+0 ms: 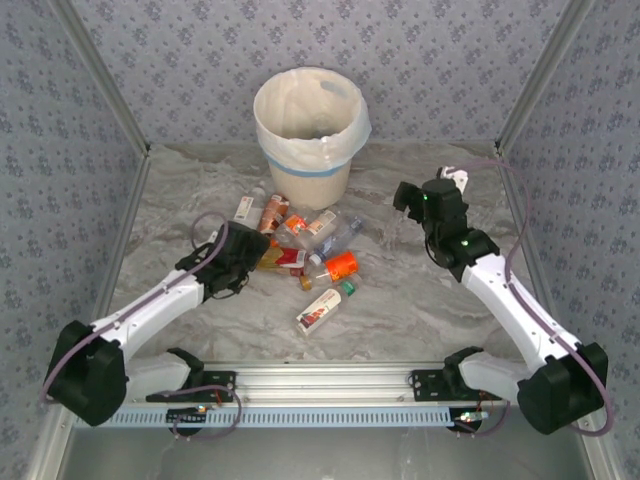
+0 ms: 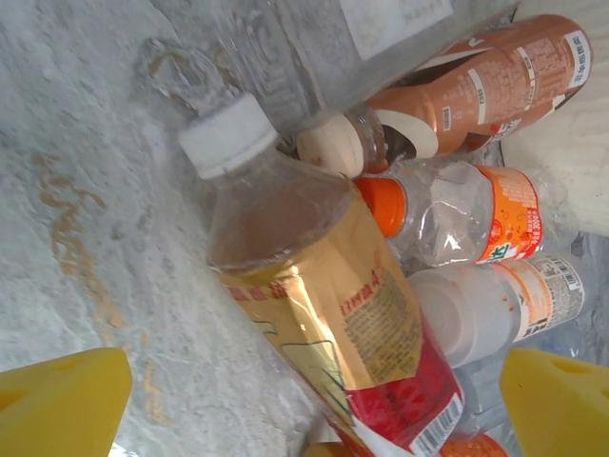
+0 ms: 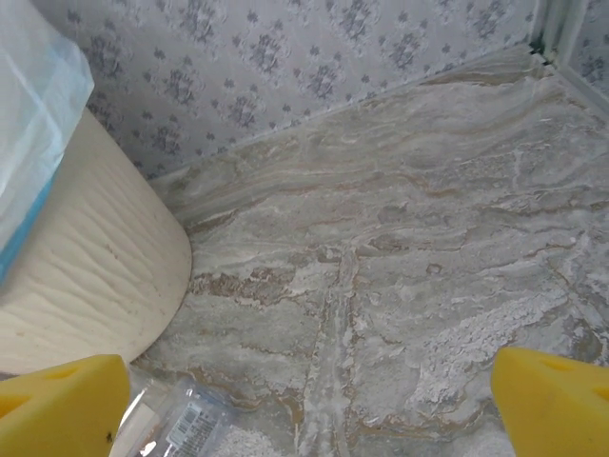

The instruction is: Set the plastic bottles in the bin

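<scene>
**A:** Where's the left gripper (image 2: 309, 414) now?

**B:** Down at the near-left edge of the bottles (image 1: 300, 245). Its jaws are spread wide, a yellow pad in each lower corner of its wrist view. A white-capped bottle (image 2: 314, 295) with a yellow-and-red label lies between them, cap pointing away. It isn't clamped yet, and I can't tell whether either pad touches it.

**A:** Why that one?

**B:** I'd say because it lies on the outside of the heap with bare table (image 1: 420, 300) along one side, so the fingers can straddle it. The orange-capped bottle (image 2: 457, 214) and the brown bottle (image 2: 476, 90) are packed tight behind it, which would make them harder to reach.

**A:** And the right gripper (image 1: 406, 200)?

**B:** It's raised off the table to the right of the bin (image 1: 310, 130), also wide open, with nothing between its pads. Its camera looks down on the bin's cream wall, with one clear bottle (image 3: 176, 419) just beside its base. My guess is it's parked there so the arms don't crowd each other.

**A:** How far along is the job?

**B:** Early, I think. The heap lies just in front of the bin, and a red-labelled stray (image 1: 320, 312) lies nearer the arms. Whether any bottles are inside the bin, I can't tell.
</scene>
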### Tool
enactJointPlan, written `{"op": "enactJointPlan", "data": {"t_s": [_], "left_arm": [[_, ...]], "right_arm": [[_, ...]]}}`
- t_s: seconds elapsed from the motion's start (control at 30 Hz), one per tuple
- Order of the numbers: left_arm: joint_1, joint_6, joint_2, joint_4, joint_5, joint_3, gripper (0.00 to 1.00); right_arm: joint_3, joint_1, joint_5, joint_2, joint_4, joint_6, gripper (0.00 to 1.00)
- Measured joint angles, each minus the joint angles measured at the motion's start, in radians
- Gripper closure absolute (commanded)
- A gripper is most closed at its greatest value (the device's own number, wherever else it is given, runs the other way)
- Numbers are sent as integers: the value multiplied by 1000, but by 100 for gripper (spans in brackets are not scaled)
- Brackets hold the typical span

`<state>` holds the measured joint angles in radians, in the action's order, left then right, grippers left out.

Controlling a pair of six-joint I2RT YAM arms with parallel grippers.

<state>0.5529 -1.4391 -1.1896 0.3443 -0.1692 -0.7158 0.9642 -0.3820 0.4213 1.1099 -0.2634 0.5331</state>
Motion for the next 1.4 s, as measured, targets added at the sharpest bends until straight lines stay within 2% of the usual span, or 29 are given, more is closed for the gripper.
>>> {"op": "enactJointPlan", "data": {"t_s": [0.27,0.63,0.7,0.93,1.03,1.23,1.4], "left_arm": [[5,-139,-148,-5,-11,-70,1],[12,-205,-370,-56,74,-132,6],[22,-203,-392,-66,76,-137,9],[52,-202,-416,-86,52,-139,29],[51,-183,-417,-137,43,-127,36],[50,-46,-400,-207,27,-108,41],[47,71,-320,-230,-4,-76,43]], "right_arm": [[-64,0,13,-93,60,-2,0],[-64,0,10,-96,57,-26,0],[-64,0,9,-96,55,-29,0],[-64,0,7,-99,50,-36,0],[-64,0,1,-99,50,-36,0],[-64,0,-24,-99,53,-36,0],[-64,0,-37,-98,62,-36,0]]}}
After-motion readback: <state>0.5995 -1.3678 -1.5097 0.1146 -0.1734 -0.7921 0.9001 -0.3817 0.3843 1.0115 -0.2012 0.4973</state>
